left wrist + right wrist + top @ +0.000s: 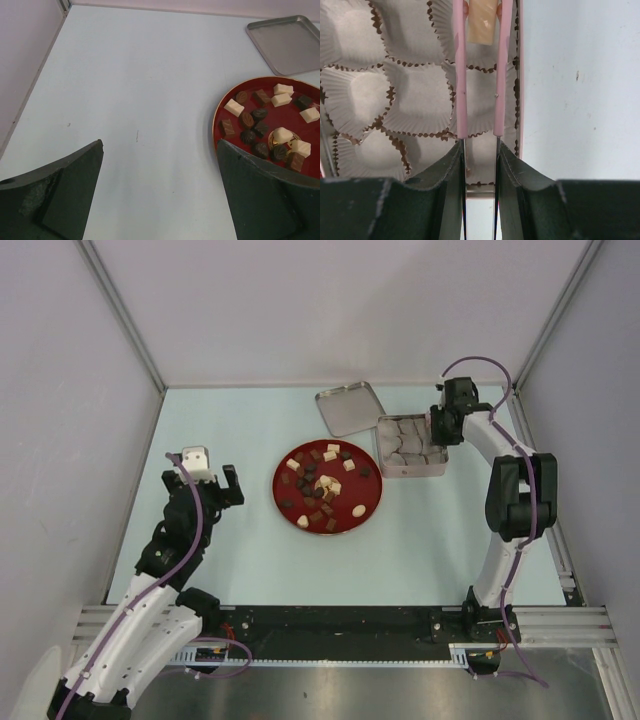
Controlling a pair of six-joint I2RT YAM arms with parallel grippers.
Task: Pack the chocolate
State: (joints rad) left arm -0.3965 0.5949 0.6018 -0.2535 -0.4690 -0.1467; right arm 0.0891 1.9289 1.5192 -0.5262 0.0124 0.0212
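Observation:
Chocolate [320, 490] in dark, reddish-brown and cream-white pieces lies scattered on a round red plate [366, 492] at the table's middle. My right gripper [480, 147] is shut on thin pink tongs [461, 75]. The tongs pinch one cream-white chocolate [482, 20] above a paper cup [415, 100] along the right side of the open tin [412, 474]. The cups I can see are empty. My left gripper [160, 145] is open with nothing in it, high over bare table left of the plate [218, 114], whose chocolate [247, 120] shows past its right finger.
The tin's silver lid [350, 407] lies flat behind the plate, touching the tin's left corner; it also shows in the left wrist view [290, 42]. White walls with metal posts close in the table on three sides.

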